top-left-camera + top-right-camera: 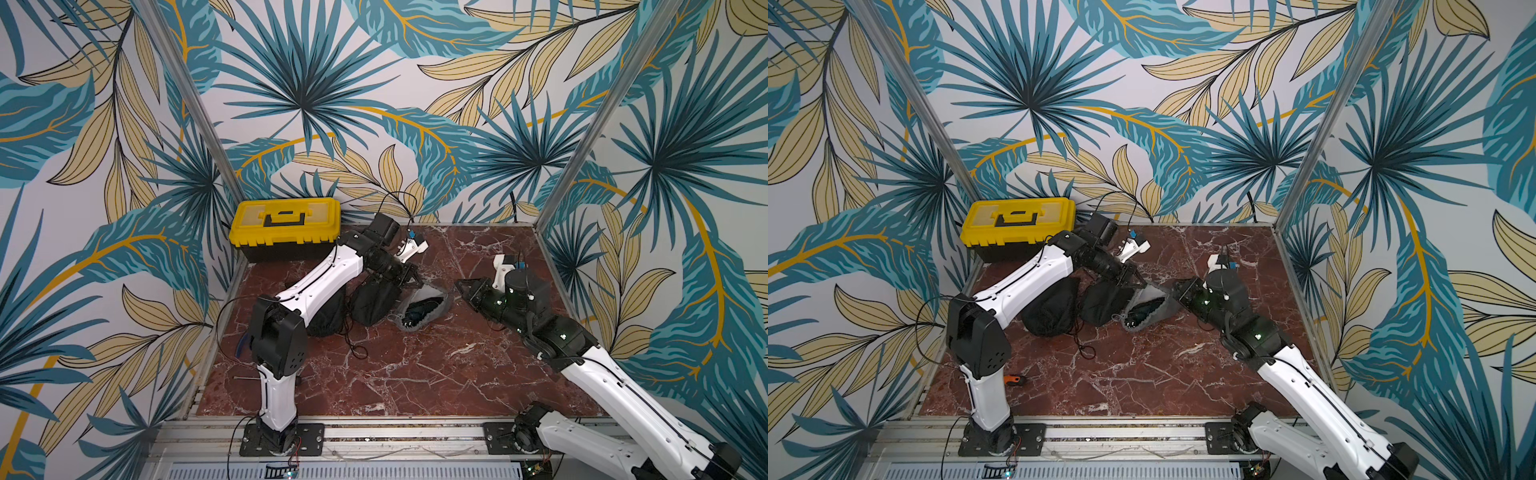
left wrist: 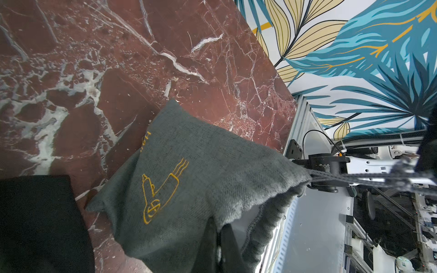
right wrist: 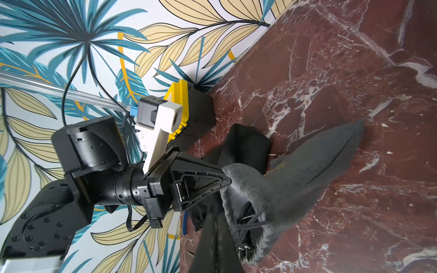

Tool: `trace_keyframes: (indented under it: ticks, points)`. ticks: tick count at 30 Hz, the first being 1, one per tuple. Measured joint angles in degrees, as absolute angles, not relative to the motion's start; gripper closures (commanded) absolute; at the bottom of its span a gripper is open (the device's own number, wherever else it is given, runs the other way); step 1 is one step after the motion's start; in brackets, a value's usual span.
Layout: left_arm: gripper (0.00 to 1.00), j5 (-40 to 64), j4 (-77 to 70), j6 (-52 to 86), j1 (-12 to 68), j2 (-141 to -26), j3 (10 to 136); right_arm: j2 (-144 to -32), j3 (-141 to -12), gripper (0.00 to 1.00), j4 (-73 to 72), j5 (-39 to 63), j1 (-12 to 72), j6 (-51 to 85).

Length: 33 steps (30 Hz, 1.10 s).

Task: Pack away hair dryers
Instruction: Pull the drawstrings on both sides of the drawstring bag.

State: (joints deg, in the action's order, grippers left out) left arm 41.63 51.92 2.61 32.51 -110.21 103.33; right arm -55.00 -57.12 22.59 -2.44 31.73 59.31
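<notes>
A grey drawstring pouch (image 1: 436,297) (image 1: 1160,307) lies mid-table with its mouth held agape. Inside it lies a dark hair dryer (image 1: 419,311) (image 1: 1142,312) (image 3: 238,196), and its plug prongs (image 3: 243,250) show at the mouth. My left gripper (image 1: 417,284) (image 2: 218,222) (image 3: 227,183) is shut on the pouch's rim (image 2: 236,212). The right gripper (image 1: 457,284) (image 1: 1177,286) (image 3: 214,212) is shut on the pouch's drawstring (image 2: 354,177), which runs taut away from the mouth. No other hair dryers are in view.
Two black pouches (image 1: 374,303) (image 1: 328,316) sit just left of the grey one, under my left arm, with loose cords (image 1: 353,345) trailing on the marble. A yellow toolbox (image 1: 286,226) stands shut in the far left corner. A small orange-handled item (image 1: 1013,379) lies by the left arm's base.
</notes>
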Motion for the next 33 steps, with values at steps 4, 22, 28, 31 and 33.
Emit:
trace_keyframes:
  ticks: [4, 22, 28, 31, 33]
  points:
    - [0.36, 42.74, 51.9, 1.8, 32.49, -111.18, 103.28, -57.41, -58.94, 1.0, 25.02, -2.59, 31.33, 57.21]
    - [0.42, 39.4, 59.48, -21.02, 28.01, -87.88, 82.61, -63.16, -64.77, 1.0, 26.87, -1.5, 29.82, 54.13]
    - [0.33, 34.41, 62.35, -29.87, 33.65, -88.44, 75.96, -64.07, -64.84, 1.0, 26.89, -1.21, 29.26, 53.93]
    - [0.3, 32.03, 62.04, -30.11, 37.32, -93.03, 75.99, -64.93, -64.86, 1.0, 26.87, -1.02, 29.12, 53.93]
    - [0.28, 30.87, 61.32, -29.54, 39.05, -95.92, 75.99, -65.34, -64.86, 1.0, 26.87, -0.97, 29.1, 53.93]
